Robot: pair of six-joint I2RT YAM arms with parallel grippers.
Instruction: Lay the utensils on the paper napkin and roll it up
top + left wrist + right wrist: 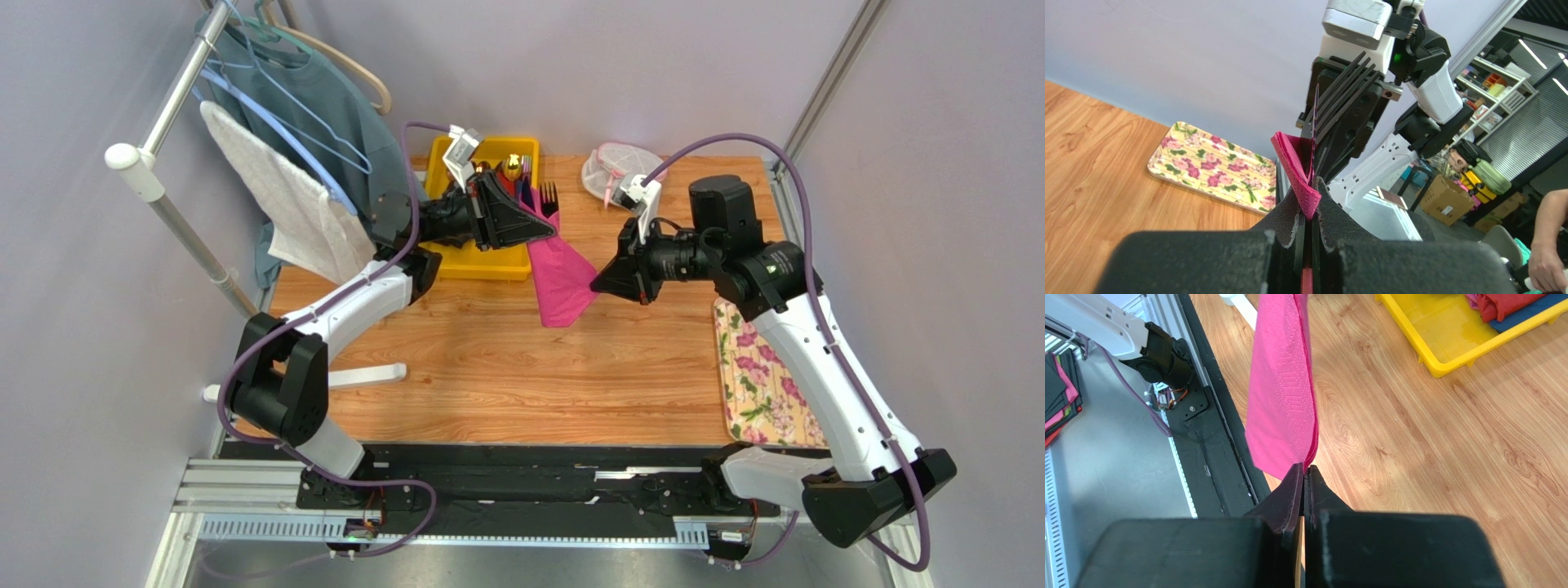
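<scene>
Magenta-pink paper napkin [558,282] hangs folded above the wooden table [491,368], clamped together with the dark fork [1339,92] in the left gripper [1309,208] — the right gripper [1303,478] is closed at its lower corner, actual pinch not determinable.

1 overhead view, 2 wrist close-ups

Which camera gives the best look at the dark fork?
The left wrist view: the fork rises close up beside the pink napkin, its tines clearly separate. In the top view the fork is tiny, with only its tines showing. The right wrist view shows no fork, just napkin.
</scene>
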